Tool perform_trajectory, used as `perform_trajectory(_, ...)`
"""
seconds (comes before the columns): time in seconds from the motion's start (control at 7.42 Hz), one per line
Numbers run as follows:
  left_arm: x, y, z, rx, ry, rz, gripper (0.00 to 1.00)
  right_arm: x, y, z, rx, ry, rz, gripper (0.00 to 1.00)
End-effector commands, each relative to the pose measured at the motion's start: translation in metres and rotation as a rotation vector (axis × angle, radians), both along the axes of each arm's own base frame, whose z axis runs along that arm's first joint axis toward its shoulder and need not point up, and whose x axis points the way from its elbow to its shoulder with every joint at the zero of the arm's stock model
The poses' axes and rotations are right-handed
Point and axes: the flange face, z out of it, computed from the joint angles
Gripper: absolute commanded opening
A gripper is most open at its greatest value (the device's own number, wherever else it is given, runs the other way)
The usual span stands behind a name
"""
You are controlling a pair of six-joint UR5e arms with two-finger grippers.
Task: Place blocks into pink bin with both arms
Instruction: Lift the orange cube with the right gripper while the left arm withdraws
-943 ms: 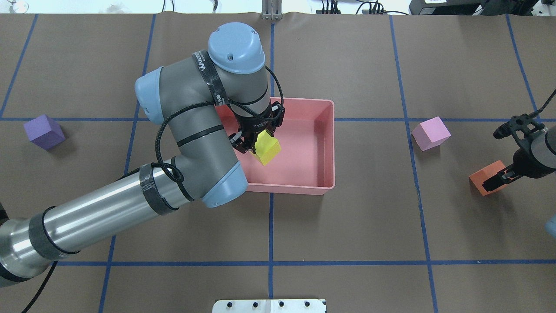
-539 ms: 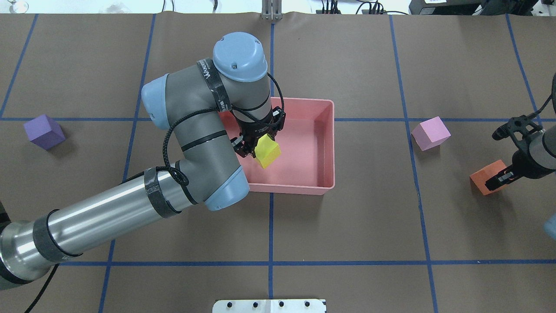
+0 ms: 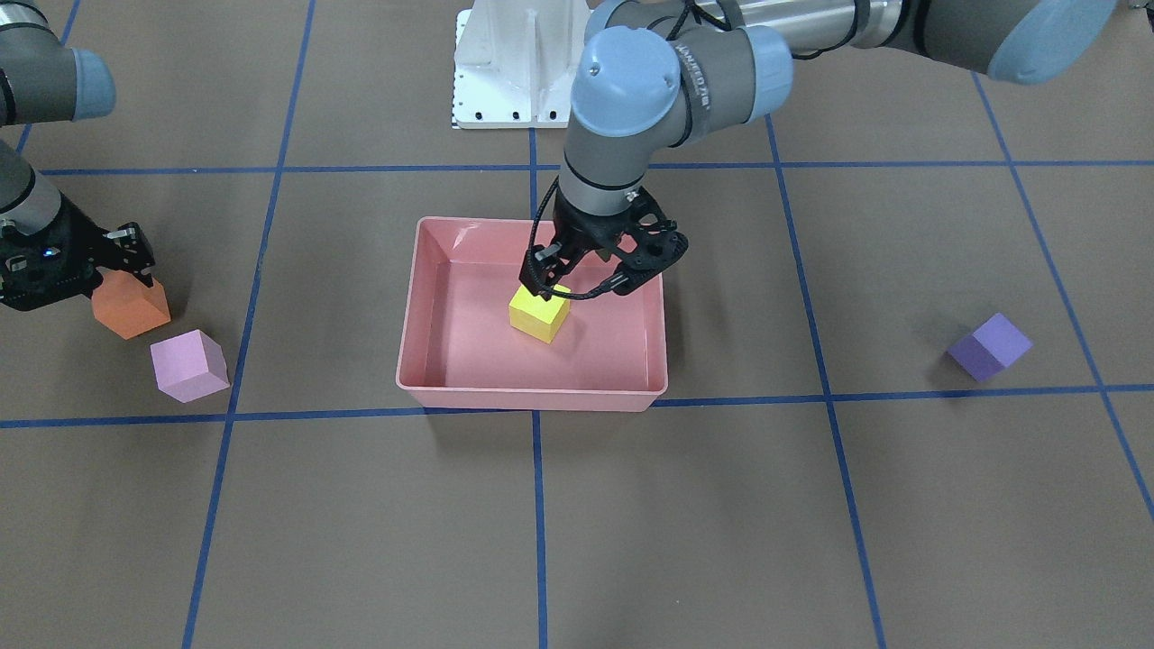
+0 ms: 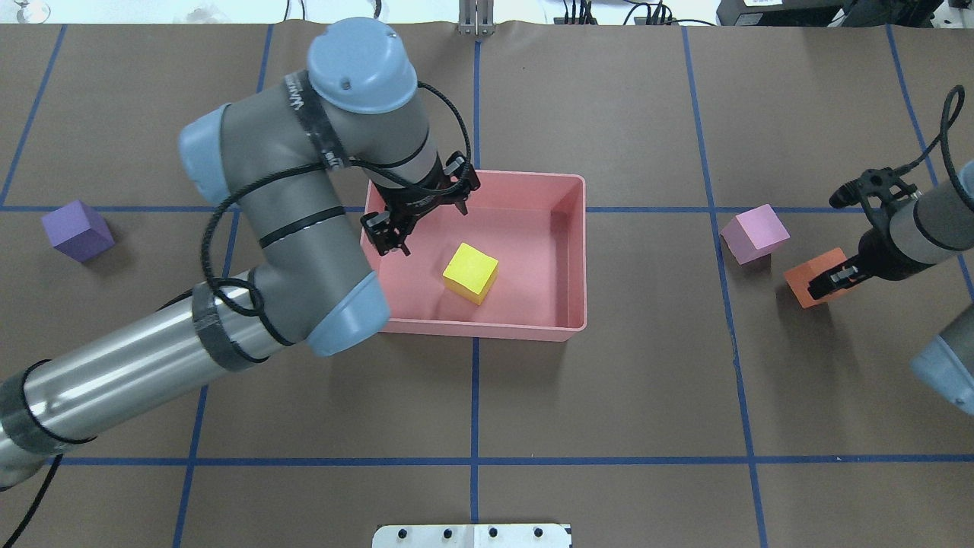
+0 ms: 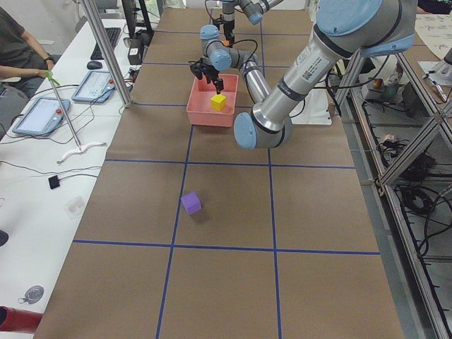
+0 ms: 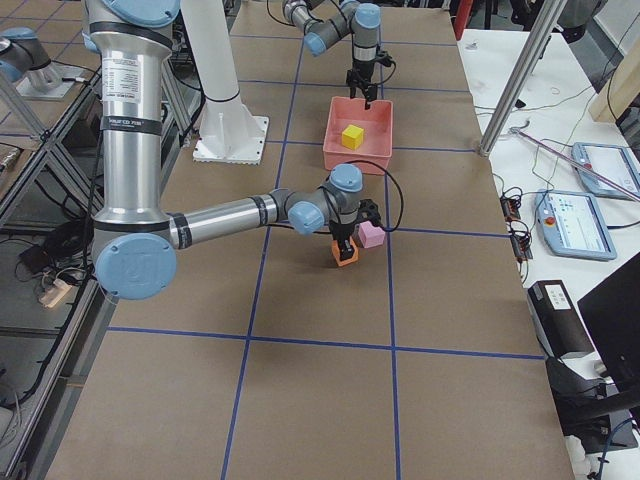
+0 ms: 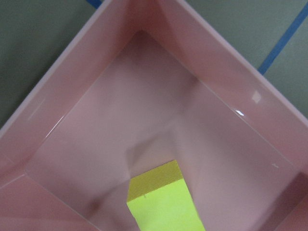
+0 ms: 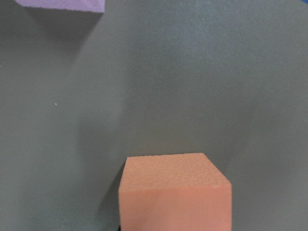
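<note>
The yellow block [image 4: 470, 272] lies on the floor of the pink bin [image 4: 578, 259], also seen in the left wrist view [image 7: 163, 202]. My left gripper [image 4: 421, 218] is open and empty, above the bin's far left part, apart from the yellow block. My right gripper [image 4: 828, 283] is shut on the orange block [image 4: 813, 272] and holds it a little above the table, close to the light pink block [image 4: 753, 233]. The purple block [image 4: 77, 230] sits alone on the table at the far left.
The white base pedestal [image 3: 514, 63] stands at the robot's side of the table. Blue tape lines cross the brown table cover. In the exterior left view a person sits at a side desk with tablets [image 5: 42, 116], away from the arms.
My left gripper has opened and let go of the yellow block, which now rests in the bin; the gripper drew back to the far left. My right gripper carried the orange block left toward the pink block.
</note>
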Motion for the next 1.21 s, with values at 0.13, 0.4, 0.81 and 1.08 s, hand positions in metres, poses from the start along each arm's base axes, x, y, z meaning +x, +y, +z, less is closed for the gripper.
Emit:
perform_trajectory(0.13,-0.093,0.019,0.078,0.085,-0.032,0.016,0.99,-0.005,-0.052,-0.055,-0.020,-0.052,0.099,0.00)
perform_trajectory(0.4,-0.150,0.003,0.132,0.195,-0.152,0.126,0.99,0.033,-0.060,-0.083,-0.053,-0.135,0.119,0.00)
perform_trajectory(0.81,-0.271,-0.012,0.255,0.335,-0.296,0.289,1.00,0.004,-0.095,-0.214,-0.102,-0.147,0.158,0.00)
perform_trajectory(1.08,-0.331,-0.013,0.317,0.376,-0.347,0.355,1.00,-0.082,-0.066,-0.291,-0.200,-0.195,0.221,0.00)
